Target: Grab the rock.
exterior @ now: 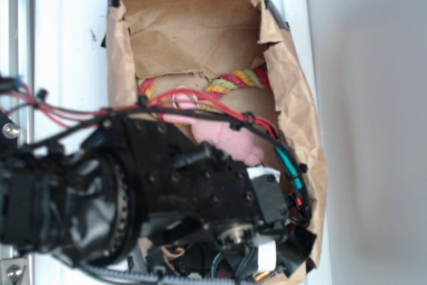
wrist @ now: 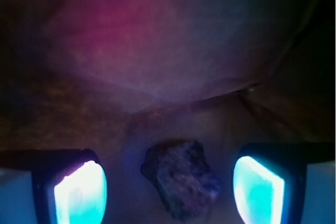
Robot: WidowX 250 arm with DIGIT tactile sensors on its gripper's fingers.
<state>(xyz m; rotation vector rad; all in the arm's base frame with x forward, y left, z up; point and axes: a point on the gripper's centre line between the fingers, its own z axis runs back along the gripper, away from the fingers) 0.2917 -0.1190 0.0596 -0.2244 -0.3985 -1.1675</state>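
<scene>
Rock (wrist: 181,178) sits between spread tool (wrist: 170,190) pads (no writing legible)

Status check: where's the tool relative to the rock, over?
Tool open, fingers either side of rock, not yet closed. Rock on paper bag floor. Nothing between the fingers but the rock. Exterior view: arm blocks the rock.

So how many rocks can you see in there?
1. The rock lies between the glowing fingers in the wrist view. In the exterior view the arm covers much of the paper bag, so more could be hidden.
</scene>
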